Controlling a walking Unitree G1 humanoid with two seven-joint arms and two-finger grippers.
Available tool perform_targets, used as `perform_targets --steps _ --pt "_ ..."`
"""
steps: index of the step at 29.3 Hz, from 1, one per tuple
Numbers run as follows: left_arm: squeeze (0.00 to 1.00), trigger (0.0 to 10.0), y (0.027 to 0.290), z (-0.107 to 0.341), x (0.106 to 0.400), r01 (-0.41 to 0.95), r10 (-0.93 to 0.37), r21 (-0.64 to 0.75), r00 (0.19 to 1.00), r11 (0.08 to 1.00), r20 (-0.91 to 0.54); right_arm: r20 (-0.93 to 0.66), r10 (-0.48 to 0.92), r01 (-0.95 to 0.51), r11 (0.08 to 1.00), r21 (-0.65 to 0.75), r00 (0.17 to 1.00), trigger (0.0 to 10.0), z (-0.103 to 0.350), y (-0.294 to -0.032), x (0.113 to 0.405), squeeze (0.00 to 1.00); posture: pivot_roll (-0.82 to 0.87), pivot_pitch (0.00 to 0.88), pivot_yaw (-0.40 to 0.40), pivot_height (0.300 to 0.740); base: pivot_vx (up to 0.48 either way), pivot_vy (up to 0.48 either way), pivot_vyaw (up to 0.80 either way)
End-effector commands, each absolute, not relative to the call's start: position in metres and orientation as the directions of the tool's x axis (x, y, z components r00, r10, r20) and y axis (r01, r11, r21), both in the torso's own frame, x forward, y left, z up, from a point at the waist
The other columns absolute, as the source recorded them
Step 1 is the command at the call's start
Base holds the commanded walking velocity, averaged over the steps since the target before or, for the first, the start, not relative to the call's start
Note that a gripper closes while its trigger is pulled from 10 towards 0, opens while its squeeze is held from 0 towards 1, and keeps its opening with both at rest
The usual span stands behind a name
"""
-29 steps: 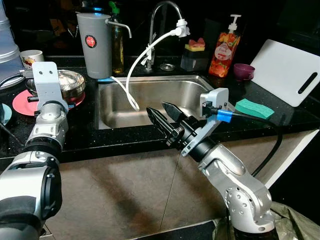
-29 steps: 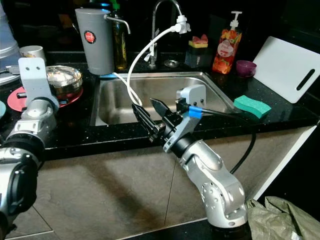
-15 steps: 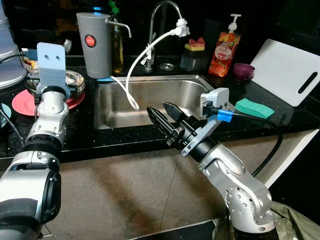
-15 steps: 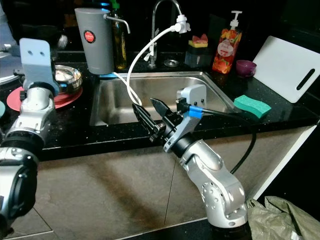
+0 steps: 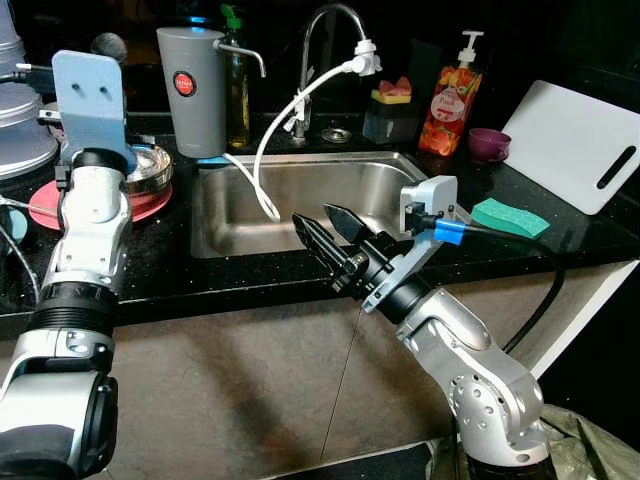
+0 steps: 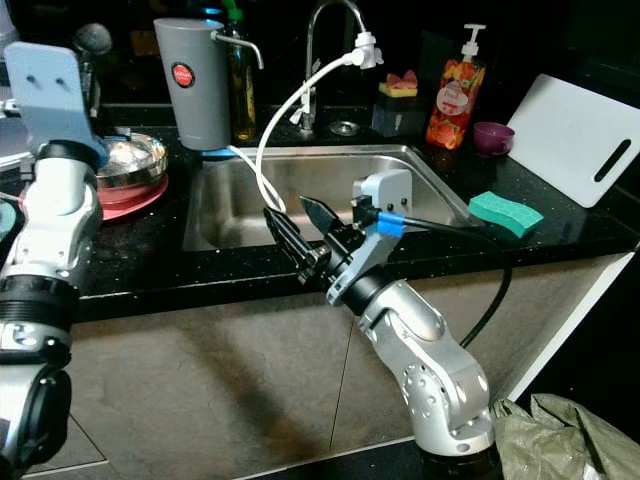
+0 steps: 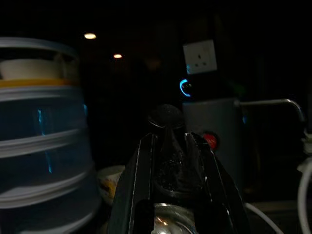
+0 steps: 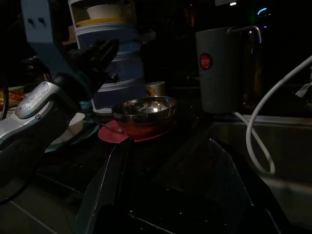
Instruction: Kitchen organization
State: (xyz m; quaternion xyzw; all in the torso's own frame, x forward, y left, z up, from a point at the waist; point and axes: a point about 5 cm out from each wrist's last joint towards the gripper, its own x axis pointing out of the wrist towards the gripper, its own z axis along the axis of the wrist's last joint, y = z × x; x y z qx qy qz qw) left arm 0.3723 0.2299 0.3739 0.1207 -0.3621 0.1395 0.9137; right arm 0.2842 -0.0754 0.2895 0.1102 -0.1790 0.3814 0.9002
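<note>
My left gripper [image 7: 170,141] is raised above the counter at the left, shut on a dark utensil [image 7: 168,161] whose rounded head [image 5: 108,45] sticks up past the fingers. Below it a steel bowl [image 5: 150,166] sits on a red plate [image 5: 45,206]. My right gripper [image 5: 326,227] hangs open at the front edge of the steel sink [image 5: 300,190], with nothing between its fingers. In the right wrist view the bowl [image 8: 144,109] lies well ahead, beyond the open jaws.
A grey water dispenser [image 5: 192,90], the faucet [image 5: 322,25] with a white hose [image 5: 275,130] and a soap bottle [image 5: 446,95] line the back. A green sponge [image 5: 508,216], purple cup [image 5: 488,143] and white cutting board [image 5: 575,140] sit right. Stacked containers [image 5: 20,120] stand far left.
My left arm has risen from beside the bowl to well above it, carrying the dark utensil up. The right arm has not moved.
</note>
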Motion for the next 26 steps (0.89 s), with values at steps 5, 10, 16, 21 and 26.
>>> perform_targets --steps 5,10,16,21,26 --pt "0.0 10.0 0.218 0.346 0.378 -0.297 0.167 0.134 0.794 0.945 0.585 0.409 0.647 -0.727 0.684 0.063 0.644 10.0 0.288 -0.075 0.282 0.0 -0.01 0.121 -0.056 0.74 0.0 0.0 0.0" --pt "0.0 10.0 0.216 0.336 0.378 -0.27 0.154 0.136 0.822 0.953 0.548 0.407 0.647 -0.726 0.685 0.062 0.645 10.0 0.287 -0.075 0.282 0.0 -0.01 0.118 -0.052 0.74 0.0 0.0 0.0" --pt "0.0 10.0 0.19 0.316 0.383 -0.001 -0.073 0.162 0.89 0.987 0.45 0.407 0.655 -0.735 0.676 0.061 0.636 10.0 0.286 -0.071 0.28 0.0 -0.01 0.109 -0.05 0.74 0.0 0.0 0.0" --pt "0.0 10.0 0.167 0.312 0.38 0.284 -0.332 0.176 0.857 0.943 0.394 0.405 0.655 -0.733 0.678 0.058 0.638 10.0 0.286 -0.071 0.281 0.0 -0.01 0.109 -0.05 0.74 0.0 0.0 0.0" --pt "0.0 10.0 0.16 0.308 0.38 0.422 -0.459 0.182 0.824 0.888 0.332 0.403 0.658 -0.734 0.678 0.053 0.636 10.0 0.287 -0.072 0.283 0.0 -0.01 0.106 -0.048 0.74 0.0 0.0 0.0"
